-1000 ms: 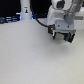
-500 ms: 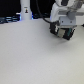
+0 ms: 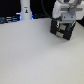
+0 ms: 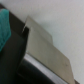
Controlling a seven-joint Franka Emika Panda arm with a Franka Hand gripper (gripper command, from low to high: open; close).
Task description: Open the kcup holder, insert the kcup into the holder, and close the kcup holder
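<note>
Against the table's (image 3: 30,55) far edge — gripper (image 3: 64,24) over kcup holder (image 3: 62,30).

Exterior view: whole frame blurred. Gripper (image 3: 65,23) overlaps kcup holder (image 3: 62,28) at about 1 o'clock; jaw state not readable, holder upper part hidden behind arm. Arm cut by top edge. White post (image 3: 25,10) at 11 o'clock cut by top edge. Kcup not discernible.

Wrist view: heavy blur. Teal patch (image 4: 4,27) cut by edge, identity unclear. Grey-beige panel (image 4: 47,52) runs out of frame; fingertips not distinguishable.
</note>
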